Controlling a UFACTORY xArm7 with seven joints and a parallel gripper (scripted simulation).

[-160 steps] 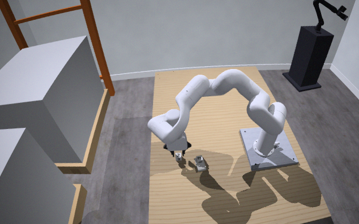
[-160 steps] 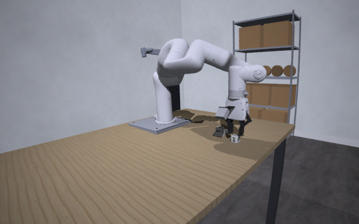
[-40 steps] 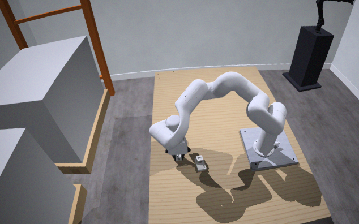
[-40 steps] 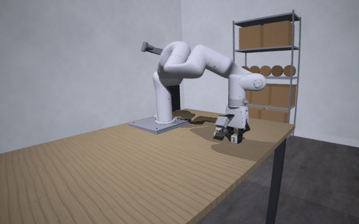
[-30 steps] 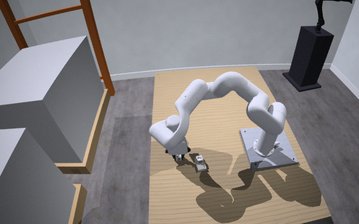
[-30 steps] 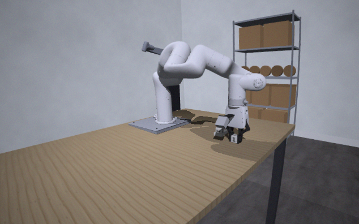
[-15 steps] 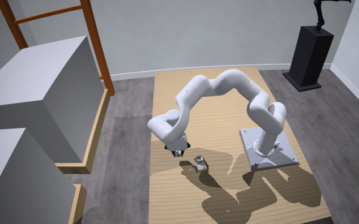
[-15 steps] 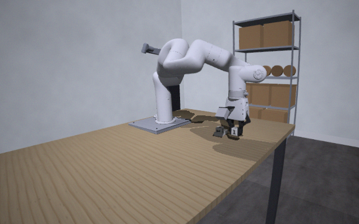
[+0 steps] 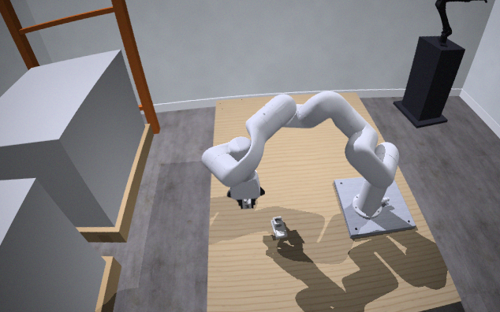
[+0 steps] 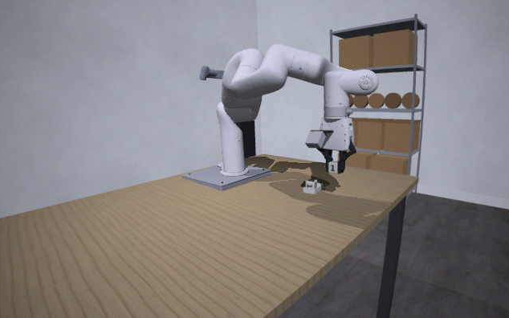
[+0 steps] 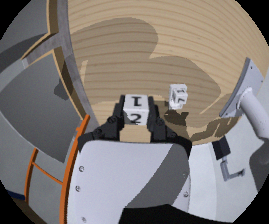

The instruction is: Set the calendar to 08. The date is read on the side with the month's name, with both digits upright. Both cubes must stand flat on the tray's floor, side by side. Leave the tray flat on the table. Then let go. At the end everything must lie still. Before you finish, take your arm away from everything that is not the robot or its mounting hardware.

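Observation:
My gripper is shut on a white number cube, held above the table. The exterior view shows a 1 on this cube; the wrist view shows a 1 and, on the adjoining face, a 2. The small white tray stands on the table, to the right of the gripper in the top view and the wrist view. The other white cube is at the tray; its digits are too small to read surely. The month's name is not readable.
The wooden table carries the arm's grey base plate, beyond the tray from the gripper. A table edge runs near the gripper, on its left in the top view. A shelf rack stands behind the table in the exterior view.

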